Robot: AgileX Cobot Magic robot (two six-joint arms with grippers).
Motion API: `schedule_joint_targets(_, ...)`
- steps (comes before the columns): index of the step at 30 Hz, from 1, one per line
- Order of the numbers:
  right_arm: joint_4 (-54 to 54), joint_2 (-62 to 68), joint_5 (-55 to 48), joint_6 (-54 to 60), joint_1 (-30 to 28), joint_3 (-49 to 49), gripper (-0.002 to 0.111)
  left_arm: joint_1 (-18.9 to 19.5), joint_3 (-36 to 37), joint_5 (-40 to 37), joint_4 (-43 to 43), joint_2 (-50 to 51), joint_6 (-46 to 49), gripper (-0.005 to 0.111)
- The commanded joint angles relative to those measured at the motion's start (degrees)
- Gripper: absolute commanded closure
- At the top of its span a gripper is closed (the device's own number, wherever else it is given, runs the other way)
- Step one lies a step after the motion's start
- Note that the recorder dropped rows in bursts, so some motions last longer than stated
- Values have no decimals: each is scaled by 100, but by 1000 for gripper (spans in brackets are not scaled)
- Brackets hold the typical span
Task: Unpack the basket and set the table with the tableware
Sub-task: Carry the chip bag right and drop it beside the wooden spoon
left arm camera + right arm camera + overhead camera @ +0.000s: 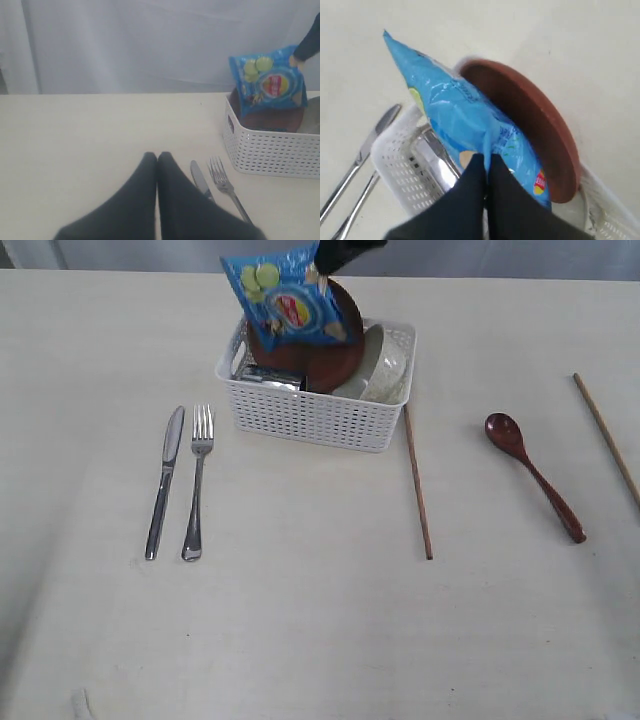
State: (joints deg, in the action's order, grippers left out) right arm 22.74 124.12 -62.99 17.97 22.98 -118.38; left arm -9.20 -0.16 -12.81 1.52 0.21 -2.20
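Observation:
The white basket [315, 412] stands at the back middle of the table [300, 620]. Above it my right gripper [487, 160] is shut on the edge of a blue chip bag [455, 110], which hangs tilted over the basket [395, 165]. Behind the chip bag [285, 295] the brown plate [325, 358] leans in the basket beside the off-white bowl [387, 365], with a steel cup [268, 375] at the basket's left end. Knife [165, 480] and fork [198, 480] lie left of the basket. My left gripper [157, 156] is shut and empty, held high above the table.
One chopstick [418, 480] lies just right of the basket, and the dark wooden spoon [530, 472] lies further right. A second chopstick [606, 436] lies by the right edge. A white curtain hangs behind the table.

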Motion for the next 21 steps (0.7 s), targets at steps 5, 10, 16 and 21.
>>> schedule_joint_targets(5,4,-1335,-48,-52,-1041,-17,109,-6,16,61,27,-21,2,107)
schedule_joint_targets(10,4,-1333,-697,-789,-2118,-17,109,-6,16,61,27,-21,2,107)
schedule_joint_targets(16,155,-1236,-697,-1492,-3332,830,109,-6,16,61,27,-21,2,107)
schedule_joint_targets(21,118,-1153,-697,-1336,-3841,1751,109,-6,16,61,27,-21,2,107)
